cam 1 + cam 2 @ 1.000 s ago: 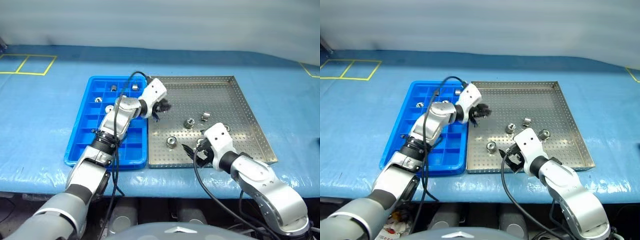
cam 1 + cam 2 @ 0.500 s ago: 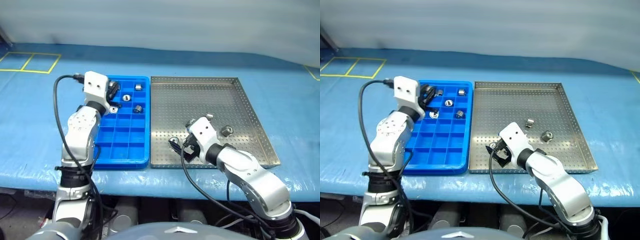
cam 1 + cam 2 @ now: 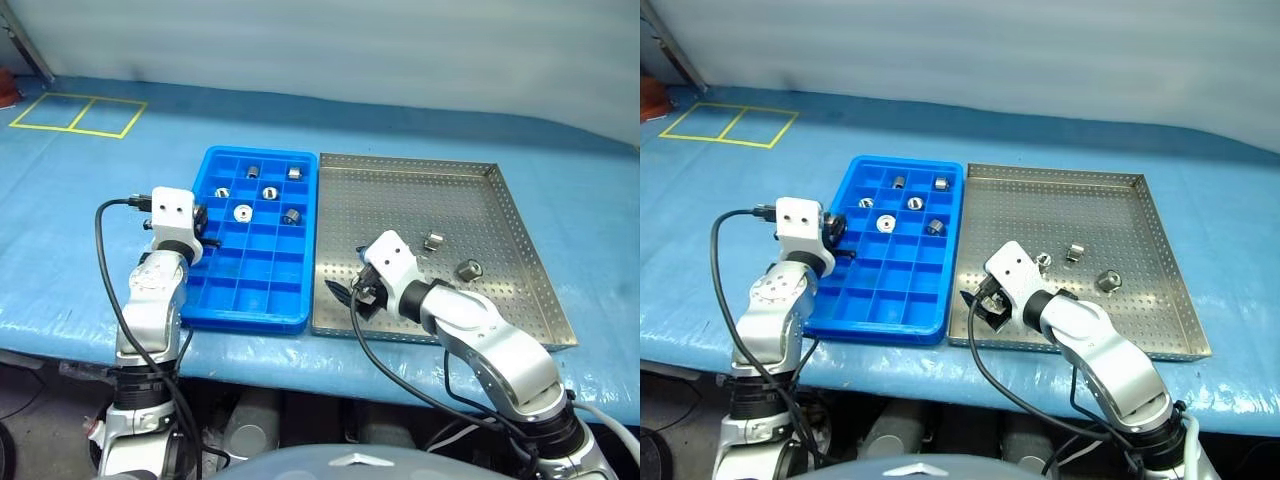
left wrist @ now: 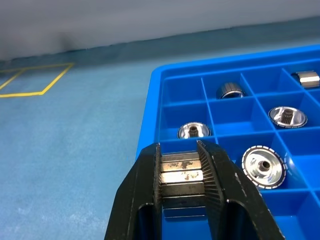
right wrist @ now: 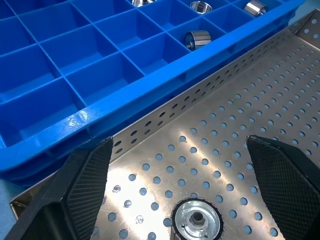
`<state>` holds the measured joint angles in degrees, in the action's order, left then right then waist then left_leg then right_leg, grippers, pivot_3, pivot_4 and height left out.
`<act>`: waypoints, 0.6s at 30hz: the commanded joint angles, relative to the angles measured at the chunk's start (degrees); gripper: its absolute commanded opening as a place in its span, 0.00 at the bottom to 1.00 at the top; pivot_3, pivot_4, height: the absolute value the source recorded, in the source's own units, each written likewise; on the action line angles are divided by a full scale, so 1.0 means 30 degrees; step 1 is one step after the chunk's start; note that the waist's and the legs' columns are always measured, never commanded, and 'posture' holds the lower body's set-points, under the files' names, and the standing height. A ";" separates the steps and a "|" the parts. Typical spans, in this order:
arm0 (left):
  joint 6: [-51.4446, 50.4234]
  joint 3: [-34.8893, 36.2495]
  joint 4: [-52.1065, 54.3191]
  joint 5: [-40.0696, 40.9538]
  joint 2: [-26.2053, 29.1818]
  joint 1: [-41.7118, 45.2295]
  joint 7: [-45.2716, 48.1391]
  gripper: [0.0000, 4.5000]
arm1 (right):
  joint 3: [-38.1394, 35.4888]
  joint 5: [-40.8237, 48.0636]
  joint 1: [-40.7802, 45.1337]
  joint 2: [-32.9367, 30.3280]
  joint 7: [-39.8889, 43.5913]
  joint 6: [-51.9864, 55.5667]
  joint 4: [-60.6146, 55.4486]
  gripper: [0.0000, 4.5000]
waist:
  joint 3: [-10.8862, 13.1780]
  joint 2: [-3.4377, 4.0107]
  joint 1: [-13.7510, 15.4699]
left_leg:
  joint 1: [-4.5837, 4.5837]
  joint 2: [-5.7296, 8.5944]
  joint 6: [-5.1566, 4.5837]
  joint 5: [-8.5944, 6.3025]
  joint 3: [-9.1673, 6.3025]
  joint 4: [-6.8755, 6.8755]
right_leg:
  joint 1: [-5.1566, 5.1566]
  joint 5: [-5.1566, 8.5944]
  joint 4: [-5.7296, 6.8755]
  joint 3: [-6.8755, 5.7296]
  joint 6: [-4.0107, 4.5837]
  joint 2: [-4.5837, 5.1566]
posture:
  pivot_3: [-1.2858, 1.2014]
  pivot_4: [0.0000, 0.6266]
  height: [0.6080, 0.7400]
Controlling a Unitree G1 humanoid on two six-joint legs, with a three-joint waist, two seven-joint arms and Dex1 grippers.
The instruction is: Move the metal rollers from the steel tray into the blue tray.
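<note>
Six rollers already placed: small shiny silver metal rollers (image 3: 243, 212), short cylinders with a central hole, lie one to a compartment in the far rows of the blue tray
Blue tray: bright blue rectangular plastic tray (image 3: 252, 318) with a grid of square compartments, on the blue-covered tabletop (image 3: 80, 220), its long side touching the steel tray
Steel tray: large silver perforated metal tray (image 3: 420, 190) with low rims, to the right of the blue tray
Rollers left in steel tray: two loose rollers (image 3: 468, 268) lie near each other towards the right side; a near-corner roller (image 5: 196, 220) stands hole-up on the perforated floor close to the rim beside the blue tray
Left arm: bent upright at the blue tray's left edge, wrist roughly level, pointing across the tray
Left tool (image 4: 179, 147): fingers close together, pressed on either side of a clamped roller (image 4: 182, 175), a grooved silver piece, held above the tray's left column
Right arm: reaches forward and leftward, angled down into the steel tray's near left corner
Right tool (image 5: 179, 141): spread wide, holding nothing, its fingers (image 5: 90, 175) either side of the near-corner roller without touching it
</note>
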<state>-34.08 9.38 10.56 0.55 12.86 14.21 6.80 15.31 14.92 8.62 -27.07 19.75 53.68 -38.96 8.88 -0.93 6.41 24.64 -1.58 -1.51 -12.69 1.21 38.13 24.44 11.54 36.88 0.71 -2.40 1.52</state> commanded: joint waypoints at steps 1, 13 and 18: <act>0.0263 -0.0111 -0.0385 -0.0097 0.0210 0.0438 -0.0203 0.51 | -0.0562 -0.0104 -0.0276 0.0152 -0.0313 -0.0138 -0.0977 1.00 | 0.0000 0.0000 -0.0021 | -0.0001 0.0000 0.0000 0.0000 0.0001 -0.0001 | 0.0000 0.0000 0.0000 0.0000 0.0001 0.0000 | 0.62 0.24 1.00; -0.0308 -0.3649 0.0740 0.3692 0.0356 0.3403 0.6090 0.99 | -0.3323 -0.0065 -0.3317 -0.0460 -0.1007 0.1072 -0.3438 1.00 | -0.0002 -0.0004 -0.0091 | 0.0017 -0.0006 -0.0009 -0.0003 0.0008 0.0005 | -0.0002 0.0001 -0.0019 0.0001 0.0007 0.0037 | 0.59 0.24 1.00; -0.1088 -0.6763 -0.0646 0.4478 0.0551 0.4963 0.9597 0.99 | -0.4687 -0.0014 -0.5126 -0.0869 -0.0960 0.1522 -0.4324 1.00 | -0.0008 0.0002 -0.0632 | 0.0002 0.0017 -0.0013 -0.0003 0.0018 -0.0006 | -0.0001 0.0006 -0.0017 0.0008 0.0013 0.0017 | 0.57 0.24 1.00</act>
<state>-36.94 -8.99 8.86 12.56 14.25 27.76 32.64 3.12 14.65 -6.53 -29.31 17.09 58.15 -48.90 8.86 -0.92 4.52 24.63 -1.53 -1.54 -12.69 1.27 38.12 24.44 11.58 36.87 0.73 -2.34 1.54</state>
